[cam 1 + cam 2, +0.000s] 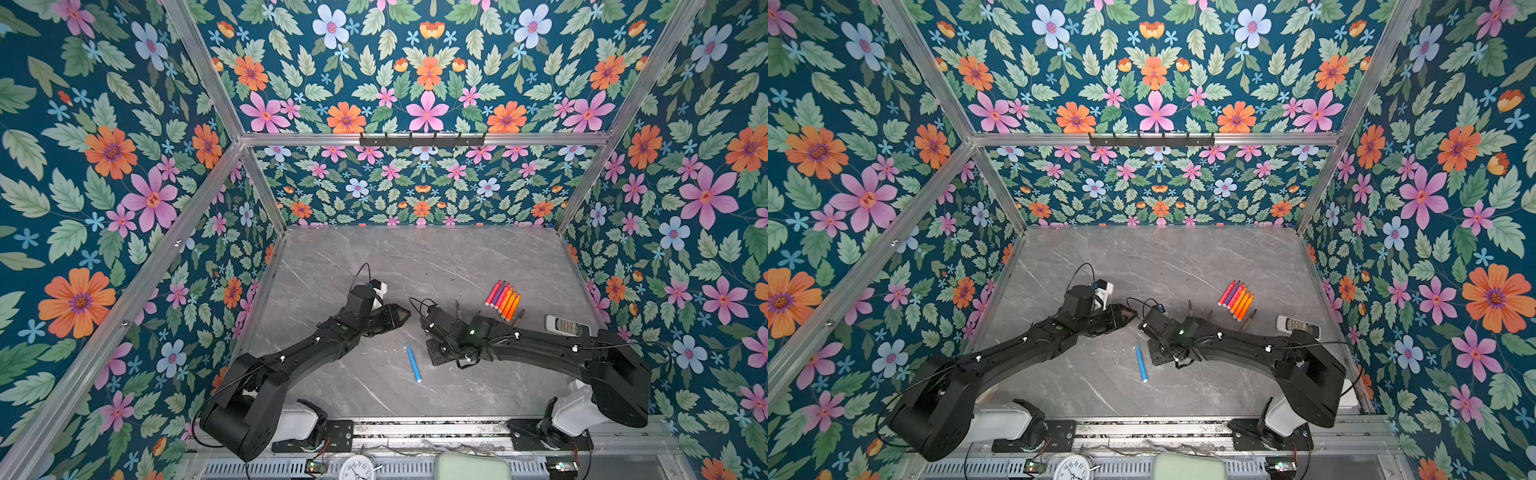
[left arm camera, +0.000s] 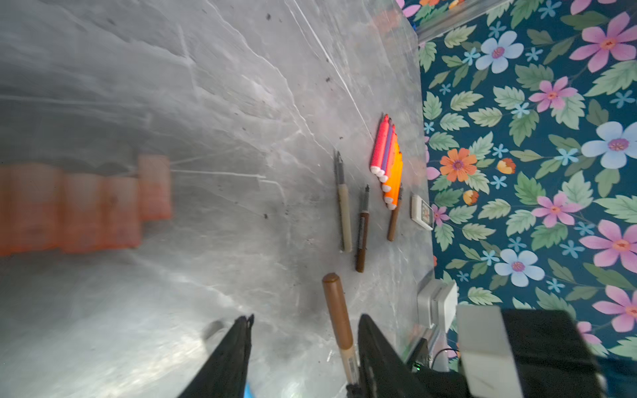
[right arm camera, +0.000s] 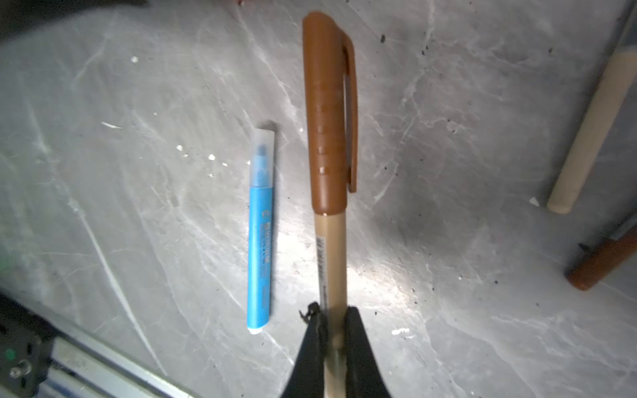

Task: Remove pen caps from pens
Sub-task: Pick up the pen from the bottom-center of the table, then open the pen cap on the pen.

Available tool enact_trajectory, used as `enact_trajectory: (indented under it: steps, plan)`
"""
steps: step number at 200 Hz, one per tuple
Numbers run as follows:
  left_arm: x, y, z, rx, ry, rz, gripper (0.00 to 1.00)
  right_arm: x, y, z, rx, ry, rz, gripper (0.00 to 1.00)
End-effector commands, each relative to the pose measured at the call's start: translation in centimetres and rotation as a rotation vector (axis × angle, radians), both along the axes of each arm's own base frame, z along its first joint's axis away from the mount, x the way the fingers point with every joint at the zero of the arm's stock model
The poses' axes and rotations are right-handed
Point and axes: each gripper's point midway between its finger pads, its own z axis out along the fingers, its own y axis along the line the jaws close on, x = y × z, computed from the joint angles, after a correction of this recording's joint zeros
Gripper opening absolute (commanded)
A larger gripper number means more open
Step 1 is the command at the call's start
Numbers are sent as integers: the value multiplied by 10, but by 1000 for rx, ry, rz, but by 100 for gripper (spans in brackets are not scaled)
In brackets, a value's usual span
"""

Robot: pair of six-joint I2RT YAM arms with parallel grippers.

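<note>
A grey marble-look surface (image 1: pixel 415 257) sits inside floral-papered walls, seen from above. At left, the left gripper (image 1: pixel 401 312) hangs over the middle of the surface. In its wrist view its fingers (image 2: pixel 241 341) stand apart, and a brown pen cap (image 2: pixel 336 306) shows in the gap, close to one finger; contact cannot be told. That view also shows a blurred cluster of translucent orange-red pen caps (image 2: pixel 86 210) on the surface. Just right of the left gripper, a capped blue felt-tip pen (image 1: pixel 413 362) lies loose. Beside it, the right gripper (image 3: pixel 332 315) has its fingers pinched tight on the tan barrel of the brown-capped pen (image 3: pixel 331 255). Further right lie an uncapped tan pen (image 2: pixel 344 217) and two uncapped brown pens (image 2: pixel 362 237). Next comes a tight row of red, purple and orange pens (image 1: pixel 503 300), then a white remote control (image 1: pixel 566 325).
</note>
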Motion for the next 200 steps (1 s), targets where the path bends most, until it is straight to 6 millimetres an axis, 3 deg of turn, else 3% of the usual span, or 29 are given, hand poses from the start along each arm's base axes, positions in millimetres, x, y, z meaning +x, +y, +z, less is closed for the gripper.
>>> enact_trajectory:
  steps: [1,56,89,99,123,156,200]
  plan:
    - [3,-27,18,-107,-26,-8,52,-3,4,8,33,10,25,0]
    - [-3,-57,11,-105,-8,-59,51,-2,2,23,62,-12,26,0]
    - [-3,-70,13,-140,-2,-83,43,-3,-1,28,66,-24,22,0]
    - [-3,-73,14,-142,-3,-89,36,-2,-2,30,65,-26,22,0]
    - [-1,-76,19,-148,-21,-93,0,-3,-2,32,73,-30,22,0]
    - [9,-75,25,-92,-48,-94,0,-10,2,29,107,-2,35,0]
    - [48,-64,48,-105,-92,-51,0,-31,13,15,116,39,62,0]
